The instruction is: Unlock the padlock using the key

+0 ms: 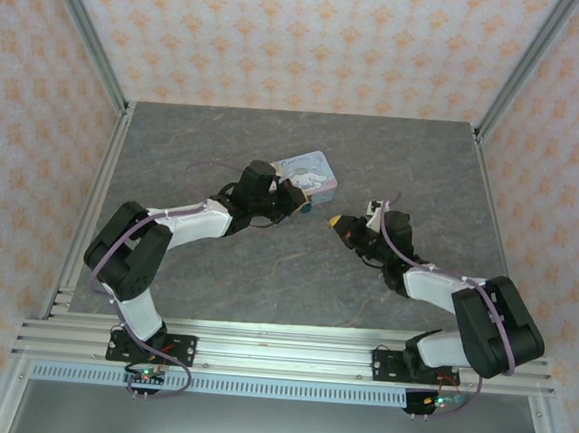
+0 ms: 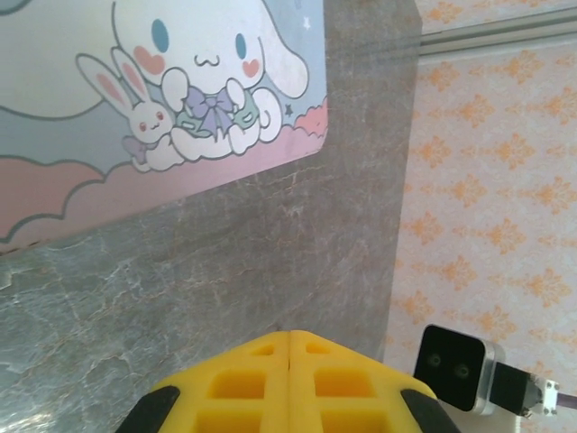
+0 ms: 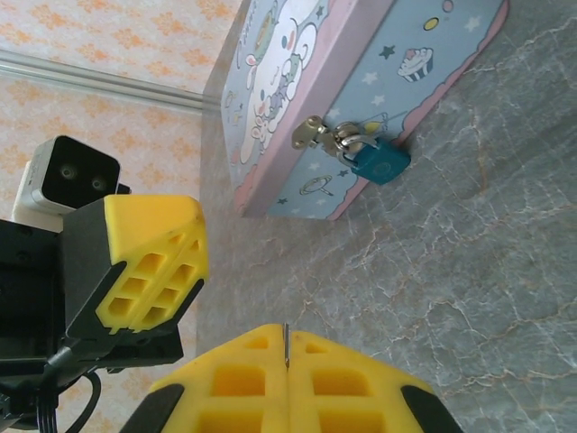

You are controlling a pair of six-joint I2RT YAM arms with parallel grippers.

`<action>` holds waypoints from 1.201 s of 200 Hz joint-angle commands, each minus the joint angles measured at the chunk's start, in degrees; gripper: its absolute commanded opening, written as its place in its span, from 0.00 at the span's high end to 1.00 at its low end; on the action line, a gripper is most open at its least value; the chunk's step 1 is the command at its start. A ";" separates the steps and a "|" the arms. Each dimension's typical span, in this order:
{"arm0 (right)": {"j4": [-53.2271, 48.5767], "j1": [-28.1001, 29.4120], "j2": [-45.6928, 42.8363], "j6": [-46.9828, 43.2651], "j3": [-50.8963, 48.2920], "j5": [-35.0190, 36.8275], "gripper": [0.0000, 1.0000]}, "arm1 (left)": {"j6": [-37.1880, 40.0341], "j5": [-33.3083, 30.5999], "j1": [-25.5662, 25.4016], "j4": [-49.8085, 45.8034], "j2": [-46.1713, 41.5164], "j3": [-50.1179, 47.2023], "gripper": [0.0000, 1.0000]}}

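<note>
Right gripper (image 3: 287,361) at bottom centre is closed on the key (image 3: 285,337), a thin sliver standing straight up in the frame. You see the padlock (image 3: 382,164) at upper right, on the hasp of the tin (image 3: 397,54); its long axis runs from upper left (shackle end) to lower right. Bare table (image 3: 469,271) lies between them. Left gripper (image 2: 288,361) is closed on nothing.

2 arms, left arm (image 1: 184,223) and right arm (image 1: 435,285): black joint housings, white link covers. 1 thin purple cable (image 1: 216,168) runs along each arm. Left gripper (image 2: 288,338) and right gripper (image 3: 287,338): yellow fingers (image 2: 243,388) with square recessed pockets on black carriers. Base plates (image 1: 154,348): black.
</note>
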 commanded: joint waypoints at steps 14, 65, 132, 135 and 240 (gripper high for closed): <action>-2.80 -0.20 -1.19 -3.36 3.38 3.48 1.00 | 6.49 -0.67 0.13 -3.87 -2.07 0.82 0.90; -7.63 -5.12 6.36 -3.65 13.55 7.44 1.00 | 13.52 -4.10 -1.59 -5.47 0.44 -0.37 0.41; -10.61 -10.90 20.32 0.28 25.25 14.13 1.00 | 18.45 -6.66 -2.68 -5.08 8.21 3.43 0.34; -10.89 -10.97 20.91 0.24 25.80 14.52 1.00 | 18.73 -6.76 -2.68 -5.10 8.42 3.53 0.34; -10.81 -4.78 30.52 2.47 34.69 11.17 1.00 | 23.20 -9.77 0.72 -6.14 9.61 3.95 0.32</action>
